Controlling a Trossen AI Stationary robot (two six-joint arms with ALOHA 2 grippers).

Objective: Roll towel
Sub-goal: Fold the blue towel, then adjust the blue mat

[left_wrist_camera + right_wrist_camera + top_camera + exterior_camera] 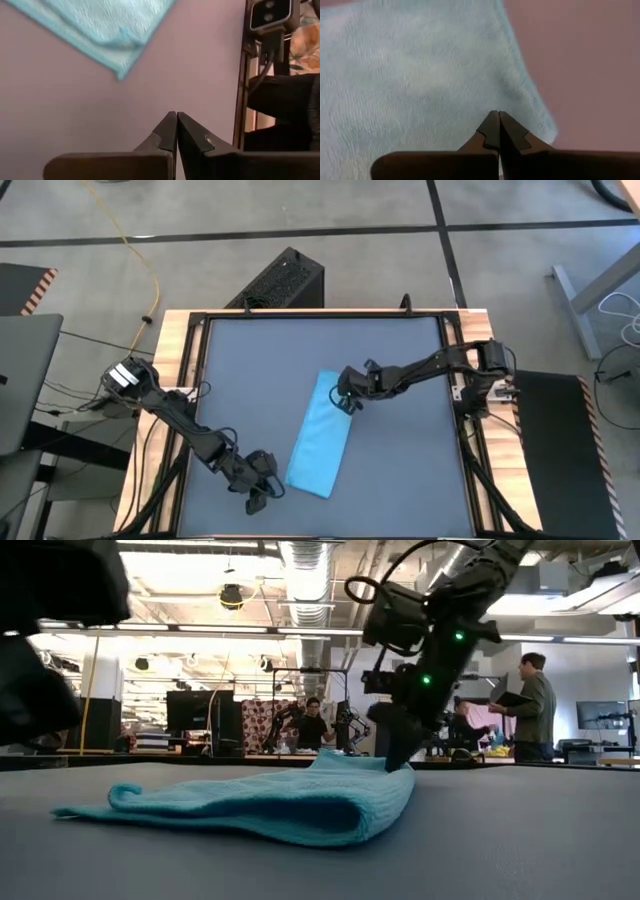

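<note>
The light blue towel [320,438] lies folded into a long strip on the dark grey table [400,480], running from far to near; its rounded fold [350,820] faces the low camera. My right gripper [346,402] is shut and slants down onto the strip's far end [420,75]. My left gripper [256,500] is shut and hangs over bare tabletop beside the towel's near left corner [119,75], apart from it. My right gripper meets the towel's top surface at the strip's far end, close to its right edge [520,107], with its shut fingertips [398,762]. The fingers slant down from the table's right side. The towel lies flat on the table beneath them, and nothing is pinched.
A wooden frame [180,350] borders the table. A black box [280,280] stands on the floor beyond the far edge. People [530,705] stand in the room behind. Bare tabletop lies on both sides of the towel.
</note>
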